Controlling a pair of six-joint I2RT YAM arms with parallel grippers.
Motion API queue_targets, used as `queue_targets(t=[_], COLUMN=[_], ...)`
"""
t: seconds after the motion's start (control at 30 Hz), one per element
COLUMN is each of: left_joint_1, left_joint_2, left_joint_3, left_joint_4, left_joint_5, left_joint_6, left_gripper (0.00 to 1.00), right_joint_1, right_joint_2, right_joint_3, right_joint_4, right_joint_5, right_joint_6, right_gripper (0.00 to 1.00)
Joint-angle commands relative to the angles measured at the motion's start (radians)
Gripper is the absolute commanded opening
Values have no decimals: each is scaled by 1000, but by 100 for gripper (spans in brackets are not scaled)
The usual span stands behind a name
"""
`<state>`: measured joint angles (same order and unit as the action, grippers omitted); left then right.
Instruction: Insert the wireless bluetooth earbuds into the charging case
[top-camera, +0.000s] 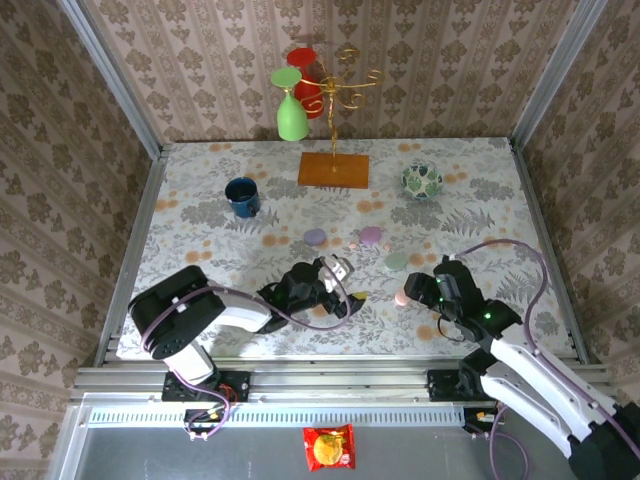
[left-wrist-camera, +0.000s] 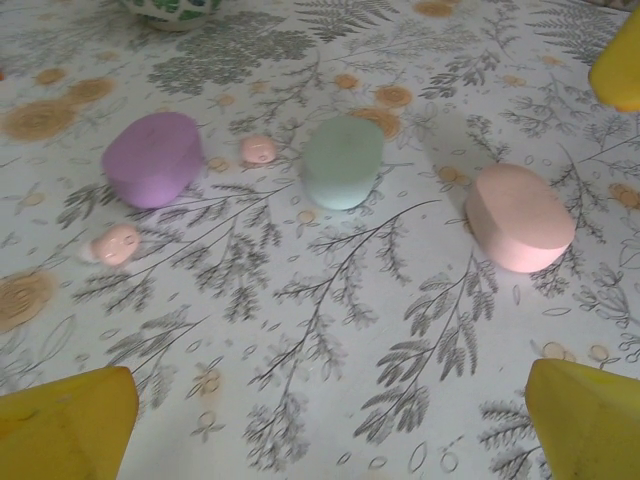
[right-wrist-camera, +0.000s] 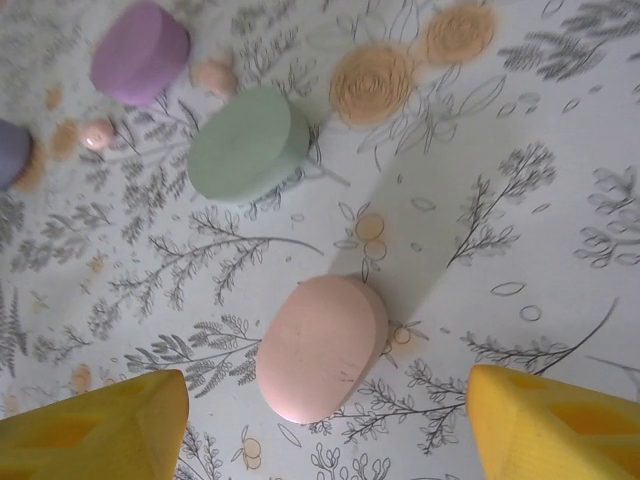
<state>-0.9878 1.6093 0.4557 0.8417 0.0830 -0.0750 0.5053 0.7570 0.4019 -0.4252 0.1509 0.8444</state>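
**A:** Top view, how far along are we?

**B:** Barely started imo. The left gripper (top-camera: 350, 283) and right gripper (top-camera: 412, 290) sit low over the table (top-camera: 200, 240), with the pink case (top-camera: 401, 297) just beside the right one.

**A:** Left wrist?

**B:** Jaws spread wide, nothing held. Two earbuds (left-wrist-camera: 259, 150) lie loose: pale pink, rounded, bead-like. One's between the purple case (left-wrist-camera: 153, 158) and green case (left-wrist-camera: 343, 162), the other nearer the camera, close to the purple case.

**A:** Right wrist?

**B:** Also open and empty. The pink case lies ahead of the fingers, untouched. Every case looks shut, so I'd say no bud is in one yet and all the inserting is left.
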Motion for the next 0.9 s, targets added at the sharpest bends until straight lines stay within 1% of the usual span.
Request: queue_targets(t=[0.0,0.13,0.27,0.4,0.6,0.67,0.7,0.8,0.87], left_joint_1=[18,30,34,39,44,49,53,77,92], left_joint_2=[-42,-58,-67,-46,-44,-51,-56,-72,-87], left_joint_3=[-34,-58,-63,-66,-84,-93,-98,-119,-134], left_joint_4=[57,57,56,78,109,109,110,115,115], left_joint_5=[9,1,3,9,8,0,-6,-9,-9], left_joint_6=[2,7,6,8,-4,-6,-10,-28,-34], left_gripper=[100,100,100,100,100,100,100,100,100], right_joint_1=[33,35,33,32,36,36,38,48,54], right_joint_2=[78,194,277,370,494,525,539,550,548], right_joint_3=[12,46,57,82,137,156,173,201,207], right_joint_4=[88,124,152,223,277,288,276,216,174], right_joint_5=[54,57,50,-23,-81,-119,-135,-117,-113], right_joint_6=[59,56,61,44,-8,-41,-57,-111,-176], right_gripper=[74,74,74,74,69,68,68,69,72])
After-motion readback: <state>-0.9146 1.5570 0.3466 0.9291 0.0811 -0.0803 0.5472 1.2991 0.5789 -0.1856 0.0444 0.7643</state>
